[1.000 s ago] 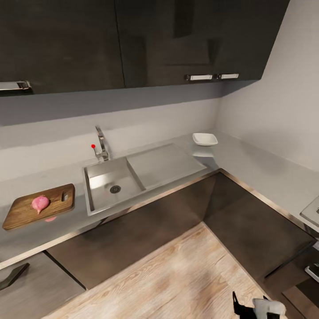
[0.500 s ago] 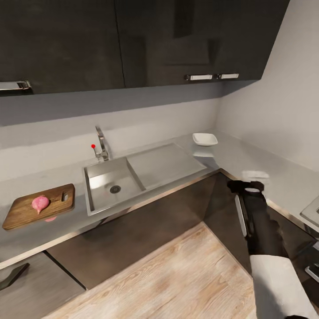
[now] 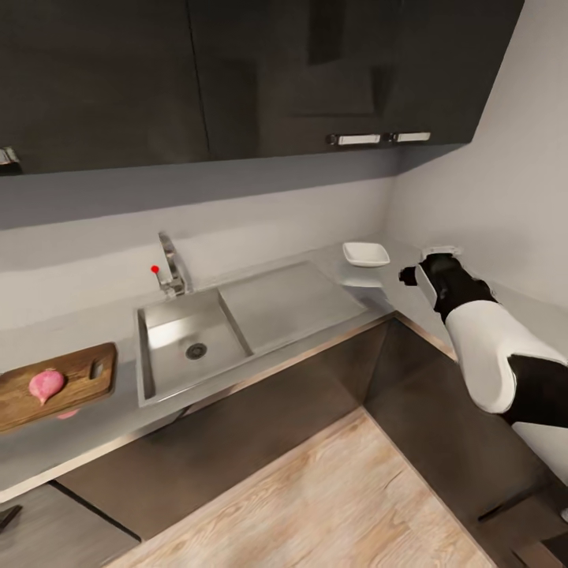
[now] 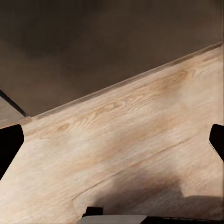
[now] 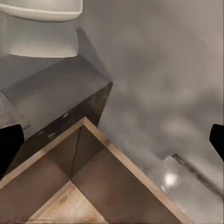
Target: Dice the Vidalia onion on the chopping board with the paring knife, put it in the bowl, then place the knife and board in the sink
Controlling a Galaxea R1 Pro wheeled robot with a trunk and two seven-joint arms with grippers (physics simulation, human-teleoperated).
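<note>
The long grey countertop (image 3: pixel 442 296) runs beneath the right gripper (image 3: pixel 432 260), whose fingers spread wide and empty. The grey steel sink (image 3: pixel 185 347) lies well beyond it, the brown wooden chopping board (image 3: pixel 75 383) farther still — the pink Vidalia onion (image 3: pixel 46 384) resting on it. The white squarish bowl (image 3: pixel 365 254) sits near the gripper. The left gripper (image 4: pixel 112 144), jaws apart, hangs over pale plank floor (image 4: pixel 130 140).

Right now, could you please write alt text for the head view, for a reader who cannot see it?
The right arm's tool is raised over the corner of a grey countertop, just right of a white bowl. Left of the bowl is an empty sink; further left, a pink onion sits on a wooden board. Dark cabinets hang above.
</note>
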